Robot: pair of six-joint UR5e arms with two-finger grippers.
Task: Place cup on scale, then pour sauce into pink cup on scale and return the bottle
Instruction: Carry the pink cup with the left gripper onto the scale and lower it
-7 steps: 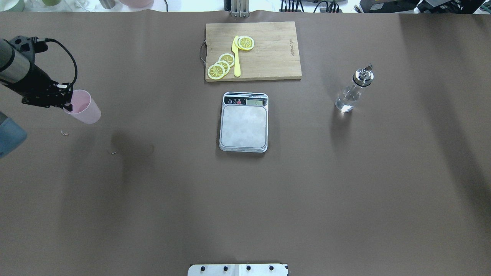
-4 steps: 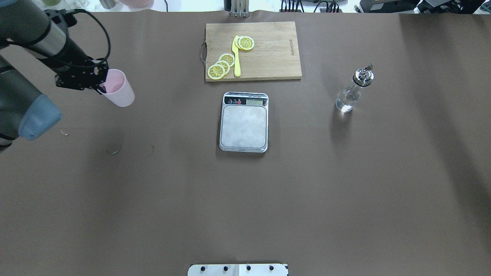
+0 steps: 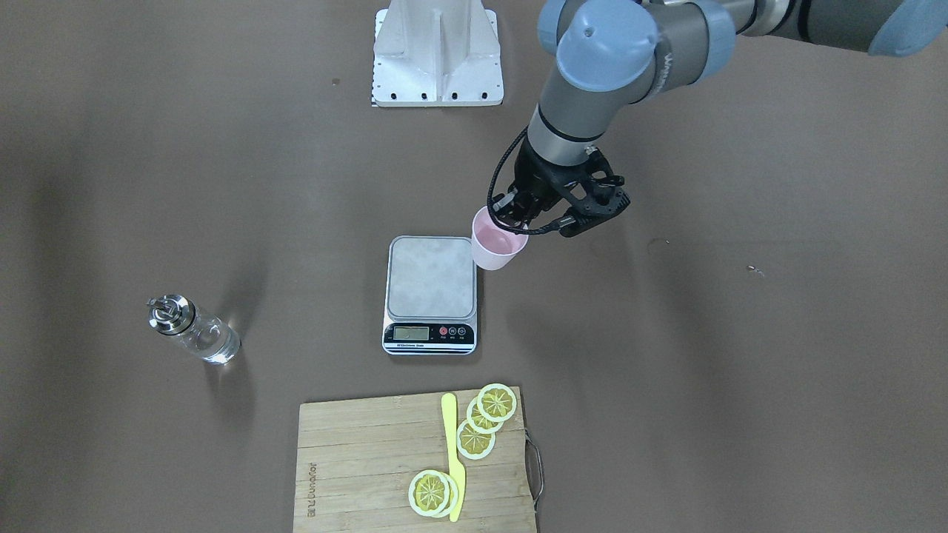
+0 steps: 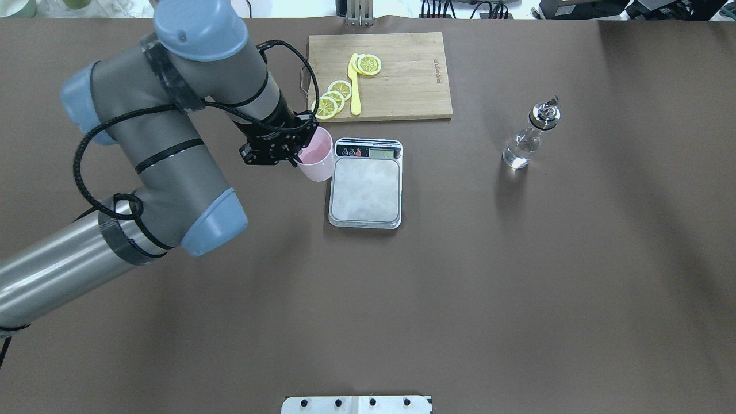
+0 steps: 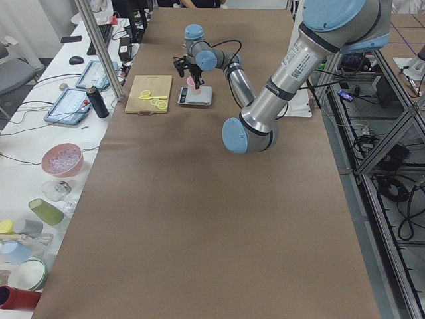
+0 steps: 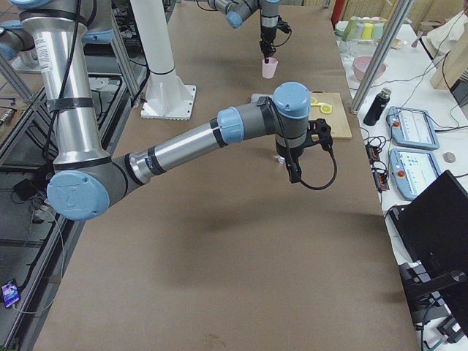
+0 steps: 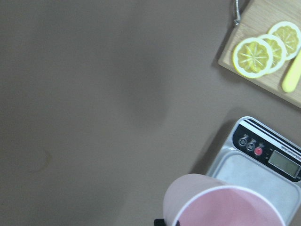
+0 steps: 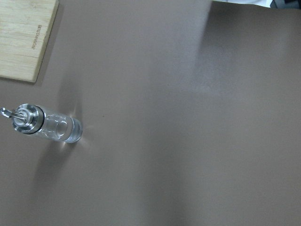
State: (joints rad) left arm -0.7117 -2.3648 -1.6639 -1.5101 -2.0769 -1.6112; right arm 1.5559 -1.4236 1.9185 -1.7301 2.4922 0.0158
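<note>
In the last second I have swung my left gripper [image 4: 298, 154] from the table's left edge across to the scale [image 4: 365, 198], its fingers pinching the rim of the cup [image 4: 317, 160]. The cup now hangs upright just beside the middle of the scale's side, barely over its edge. By my reckoning the carry is nearly done, and the bottle [image 4: 528, 141] stands untouched, well apart.
</note>
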